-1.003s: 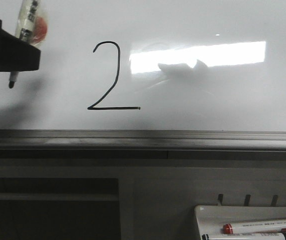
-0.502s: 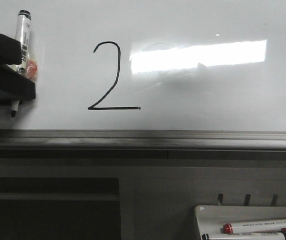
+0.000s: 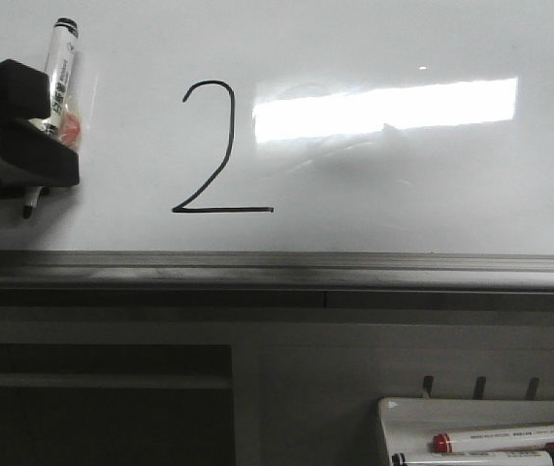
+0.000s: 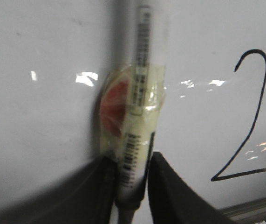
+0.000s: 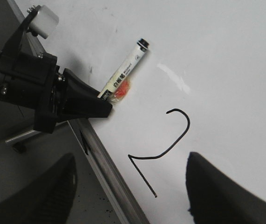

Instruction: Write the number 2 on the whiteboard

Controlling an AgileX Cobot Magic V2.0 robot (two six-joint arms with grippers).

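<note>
A thin black number 2 (image 3: 211,148) is drawn on the whiteboard (image 3: 403,194), left of a bright light reflection. It also shows in the left wrist view (image 4: 247,119) and the right wrist view (image 5: 165,144). My left gripper (image 3: 34,155) is at the far left of the board, left of the digit, shut on a white marker (image 3: 58,73) with tape and a red patch; its tip (image 3: 28,208) points down. In the left wrist view the marker (image 4: 139,116) sits between the fingers (image 4: 170,191). My right gripper (image 5: 130,186) is open and empty away from the digit.
The board's grey metal edge (image 3: 277,267) runs below the digit. A small white tray (image 3: 480,432) at the lower right holds a red-capped marker (image 3: 505,440) and another marker. The left arm (image 5: 35,88) shows in the right wrist view, off the board's edge.
The left gripper with the marker has dropped a little and shifted slightly right along the board's left side; the marker's tilt changed. The digit is unchanged.
</note>
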